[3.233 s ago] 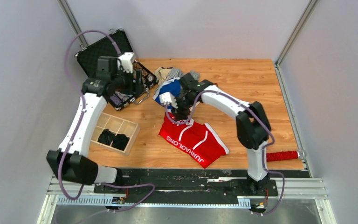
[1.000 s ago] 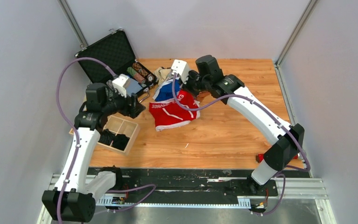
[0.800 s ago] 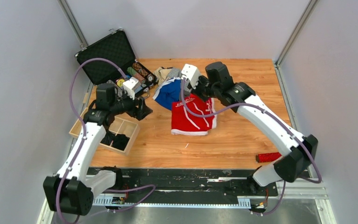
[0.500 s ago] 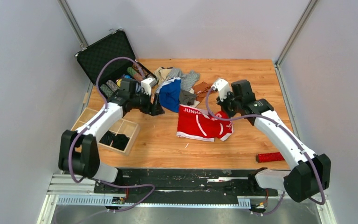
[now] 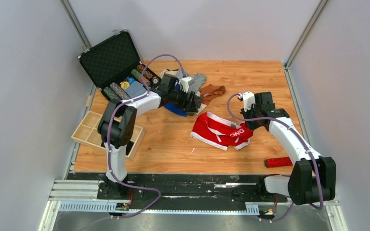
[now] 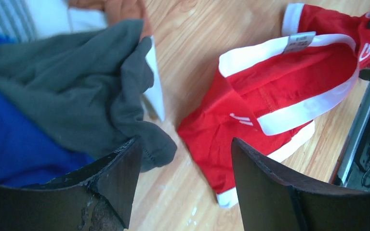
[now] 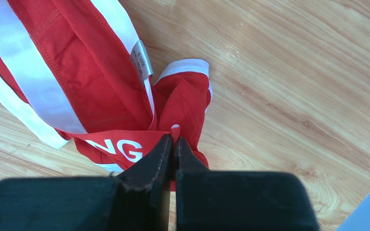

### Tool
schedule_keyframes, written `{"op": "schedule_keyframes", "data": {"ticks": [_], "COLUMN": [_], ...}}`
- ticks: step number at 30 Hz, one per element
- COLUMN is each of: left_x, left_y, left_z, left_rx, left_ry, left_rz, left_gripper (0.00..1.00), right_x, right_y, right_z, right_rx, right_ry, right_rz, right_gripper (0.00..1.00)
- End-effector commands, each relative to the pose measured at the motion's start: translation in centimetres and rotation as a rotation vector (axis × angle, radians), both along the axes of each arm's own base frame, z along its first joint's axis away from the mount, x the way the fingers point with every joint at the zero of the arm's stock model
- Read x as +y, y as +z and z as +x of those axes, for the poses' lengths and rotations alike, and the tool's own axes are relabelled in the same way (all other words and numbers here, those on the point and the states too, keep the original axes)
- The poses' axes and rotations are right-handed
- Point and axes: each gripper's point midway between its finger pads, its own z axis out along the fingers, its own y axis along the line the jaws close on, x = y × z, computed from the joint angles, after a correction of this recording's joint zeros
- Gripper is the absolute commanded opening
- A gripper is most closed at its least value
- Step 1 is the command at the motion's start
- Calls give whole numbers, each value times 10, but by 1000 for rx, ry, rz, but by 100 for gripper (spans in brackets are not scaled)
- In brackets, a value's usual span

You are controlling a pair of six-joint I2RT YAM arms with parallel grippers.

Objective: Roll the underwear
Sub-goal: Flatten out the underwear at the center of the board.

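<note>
Red underwear: waistband lettering only partly visible, the rest hidden in folds; print on the sewn tag too small to read. Blue garment cut off by the left wrist view's edge. From above, left arm hides part of wooden tray.

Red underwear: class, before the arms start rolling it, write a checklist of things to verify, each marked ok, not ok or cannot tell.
1. Right gripper holds the red underwear: ok, jaws shut on its edge.
2. Red underwear spread flat: not ok, crumpled, waistband gaping.
3. Left gripper free: ok, jaws open, nothing between them.
4. Red underwear apart from the grey garment: ok, bare wood between them.
5. Red bristly stick out of the way: ok, apart from the cloth.
6. Both cloth layers pinched: cannot tell.
</note>
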Motion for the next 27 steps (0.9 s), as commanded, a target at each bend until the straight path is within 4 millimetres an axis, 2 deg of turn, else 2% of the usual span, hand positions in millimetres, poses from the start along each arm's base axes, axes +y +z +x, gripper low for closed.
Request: {"op": "schedule_keyframes", "data": {"ticks": [1, 3, 7, 8, 9, 10, 11, 13, 19, 23, 27], "left_x": [-37, -41, -42, -42, -42, -41, -42, -42, -52, -62, -68], "left_y": [35, 37, 28, 21, 19, 12, 9, -6, -24, -32, -33], "left_z": [5, 1, -6, -9, -10, -15, -15, -21, -28, -13, -8], "left_rx": [-245, -357, -457, -425, -475, -431, -478, -459, -461, -459, -431], "left_ry": [-291, -393, -570, -607, -672, -707, -765, -835, -905, -815, -786], "left_rz": [-153, -139, -98, -84, -79, -67, -62, -40, 8, 67, 65], "left_gripper": [75, 76, 79, 79, 78, 78, 78, 77, 74, 73, 73], "right_x": [5, 6, 7, 7, 8, 8, 8, 8, 8, 8, 8], "right_y": [14, 13, 16, 17, 17, 18, 19, 20, 19, 18, 17], "right_z": [18, 18, 23, 25, 26, 27, 29, 30, 32, 32, 32], "right_rx": [-58, -51, -52, -52, -52, -53, -55, -56, -47, -40, -37], "right_ry": [-23, -27, -39, -40, -41, -43, -44, -46, -54, -55, -57], "right_rz": [43, 52, 70, 73, 75, 78, 80, 83, 95, 98, 103], "right_gripper": [0, 0, 0, 0, 0, 0, 0, 0, 0, 0, 0]}}
